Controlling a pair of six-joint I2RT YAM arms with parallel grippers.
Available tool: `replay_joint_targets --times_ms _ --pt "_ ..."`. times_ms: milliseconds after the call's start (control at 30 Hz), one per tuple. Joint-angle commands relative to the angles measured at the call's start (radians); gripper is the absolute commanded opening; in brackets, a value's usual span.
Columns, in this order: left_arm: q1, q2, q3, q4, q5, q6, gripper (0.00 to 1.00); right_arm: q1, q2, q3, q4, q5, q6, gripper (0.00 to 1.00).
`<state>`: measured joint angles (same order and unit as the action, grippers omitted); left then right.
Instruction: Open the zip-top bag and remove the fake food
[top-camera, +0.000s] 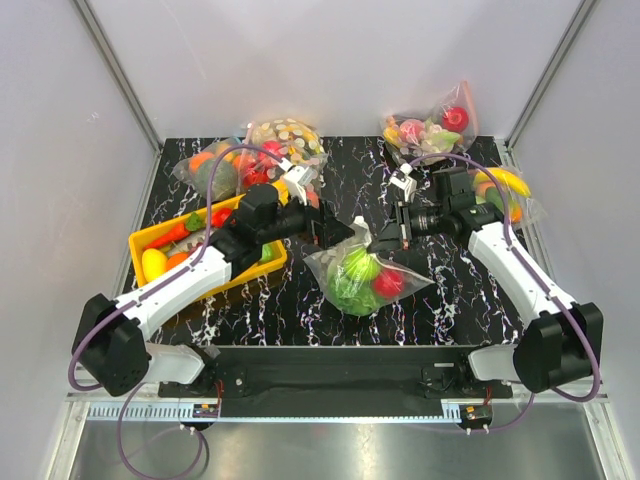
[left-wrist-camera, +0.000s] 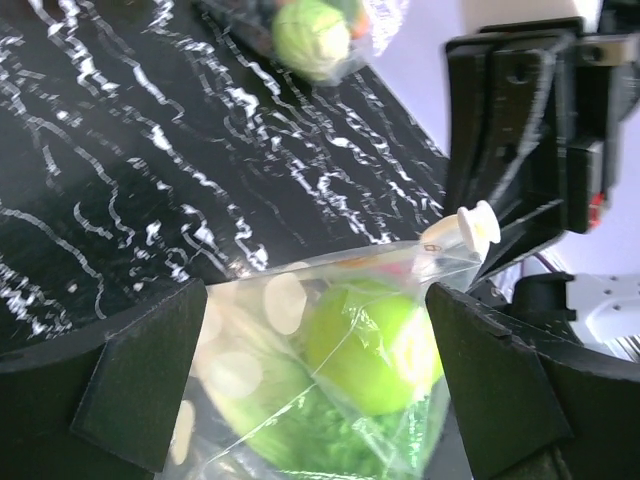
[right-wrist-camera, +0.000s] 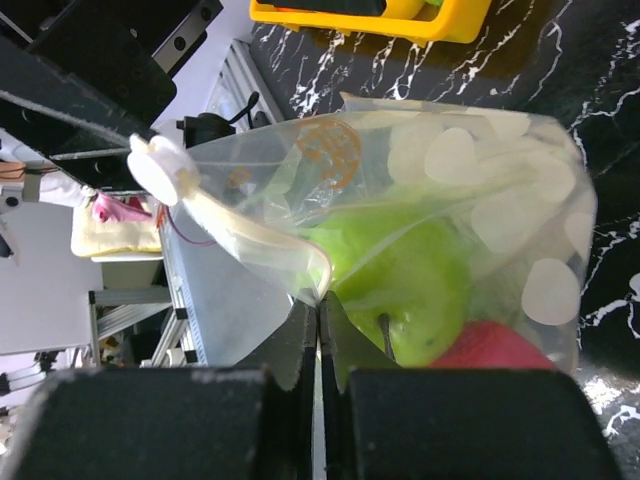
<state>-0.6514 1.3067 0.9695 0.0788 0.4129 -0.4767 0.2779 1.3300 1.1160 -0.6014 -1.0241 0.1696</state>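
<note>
Dotted plastic — the zip-top bag (top-camera: 362, 275), fake food (right-wrist-camera: 420, 290) inside, lies just right of the yellow tray (top-camera: 137, 240). Right gripper (right-wrist-camera: 318, 320) pinches its zip edge; left gripper (left-wrist-camera: 320, 365) gapes wide around it. Opening step: next, the left probably must clamp the white slider (left-wrist-camera: 470, 228) and pull.

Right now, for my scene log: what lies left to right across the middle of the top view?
Yellow plastic tray → clear polka-dot zip-top bag holding green and red fake food → clear plastic bag with yellow banana.
</note>
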Motion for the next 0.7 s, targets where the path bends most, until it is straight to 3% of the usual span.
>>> replay_joint_targets --times_ms 0,333,667 --pt "-0.007 -0.009 -0.014 0.108 0.086 0.004 0.99 0.006 0.024 0.028 0.052 -0.100 0.015 0.00" --pt "-0.010 0.019 0.023 0.107 0.184 0.012 0.98 0.004 0.095 0.076 0.020 -0.129 -0.015 0.00" --pt "-0.010 0.057 0.023 0.110 0.155 0.020 0.99 0.004 0.106 0.087 -0.023 -0.143 -0.038 0.00"
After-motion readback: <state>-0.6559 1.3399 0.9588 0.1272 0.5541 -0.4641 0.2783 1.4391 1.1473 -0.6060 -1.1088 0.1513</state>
